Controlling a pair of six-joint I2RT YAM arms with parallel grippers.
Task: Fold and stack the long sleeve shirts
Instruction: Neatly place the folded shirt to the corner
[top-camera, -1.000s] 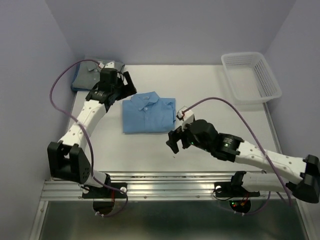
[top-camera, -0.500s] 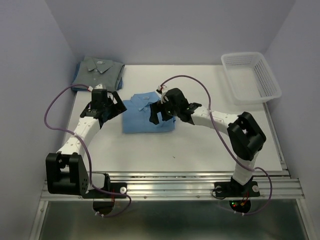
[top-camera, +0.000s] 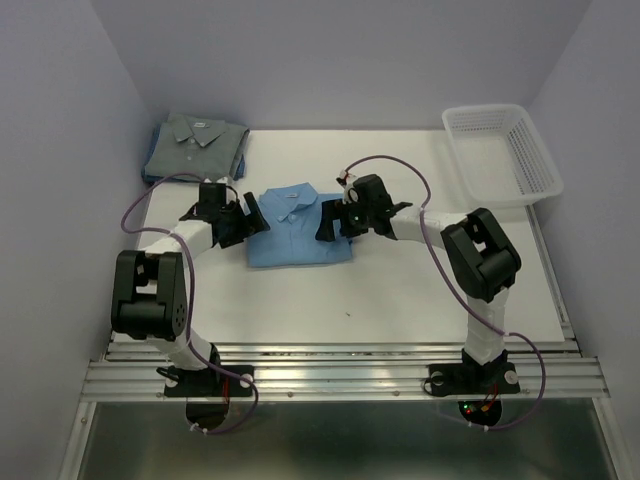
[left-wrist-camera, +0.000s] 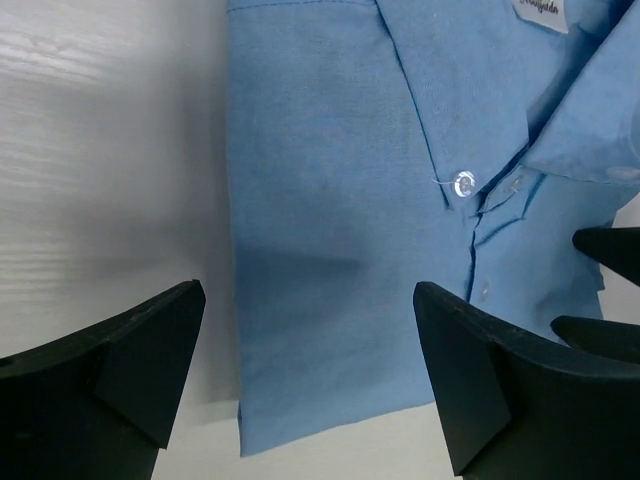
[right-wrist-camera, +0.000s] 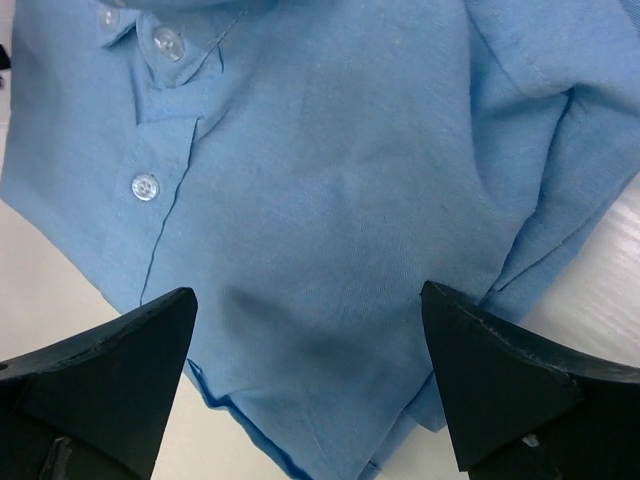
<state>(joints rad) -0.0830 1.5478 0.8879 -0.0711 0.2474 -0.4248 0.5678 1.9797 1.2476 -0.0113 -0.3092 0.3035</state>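
Observation:
The light blue shirt (top-camera: 297, 227) lies folded in the middle of the table, collar toward the back. The grey shirt (top-camera: 195, 143) lies folded at the back left corner. My left gripper (top-camera: 250, 222) is open at the blue shirt's left edge; in the left wrist view (left-wrist-camera: 310, 330) its fingers straddle that edge of the shirt (left-wrist-camera: 340, 200). My right gripper (top-camera: 332, 222) is open over the shirt's right edge; in the right wrist view (right-wrist-camera: 310, 340) its fingers spread just above the blue cloth (right-wrist-camera: 320, 180). Neither holds anything.
A white mesh basket (top-camera: 501, 152) stands at the back right. Purple cables loop from both arms over the table. Walls close in on the left, back and right. The metal rail with both arm bases runs along the near edge.
Both arms have swung in to the blue shirt: the left from the grey shirt at the back left, the right from the table's front. Both grippers now flank the shirt.

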